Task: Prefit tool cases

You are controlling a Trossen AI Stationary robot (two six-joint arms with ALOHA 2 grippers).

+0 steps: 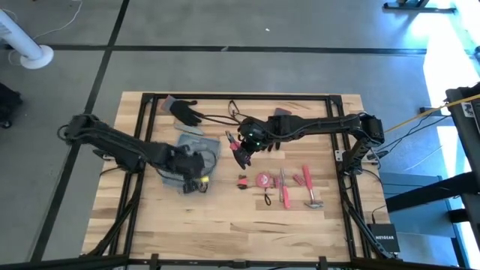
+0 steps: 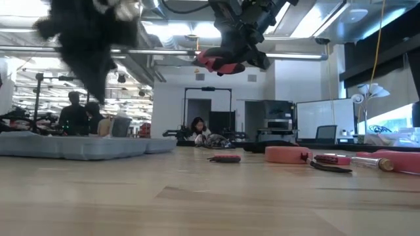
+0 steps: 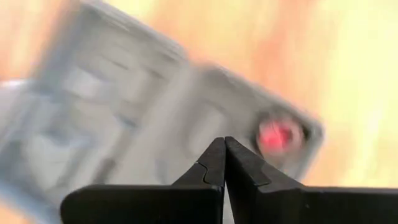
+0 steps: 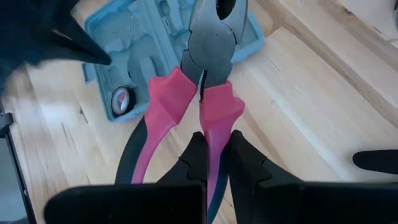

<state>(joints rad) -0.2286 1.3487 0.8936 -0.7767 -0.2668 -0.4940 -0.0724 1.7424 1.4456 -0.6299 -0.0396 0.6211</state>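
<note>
1. Blue-grey plastic tool case (image 1: 187, 154) lies open on the wooden table (image 1: 180, 225), left-centre in my high view, w/ moulded recesses facing up.
2. Inside the case I can make out one item only: a small roll of black tape w/ a red-and-white core, sitting in a recess near one corner. Other recesses look bare in the right wrist view; part of the case is hidden under the left arm.
3. My left gripper (image 1: 196, 180) hangs over the case's near edge, jaws clenched tip to tip w/ nothing between them, per the left wrist view.
4. Black glove (image 1: 182, 111) lies at the table's far edge, beyond the case.
5. My right gripper (image 1: 241, 154) is above the table just right of the case, jaws grasping one handle of the pink-and-black pliers (image 4: 196, 81). Low view shows the pliers held well up off the surface; the pliers' nose points toward the case.
6. Right of that, loose on the table: pink tape measure (image 1: 263, 180), pink-handled screwdrivers (image 1: 284, 191), hammer (image 1: 310, 191) w/ pink handle, a few small bits I can't identify.
7. Writing: only legible text is "NETGEAR" on a black box (image 1: 386, 241) at the table's near right corner. Black tape roll's core too blurred to read.
8. Ppl show in the room beyond the table in the low view.
</note>
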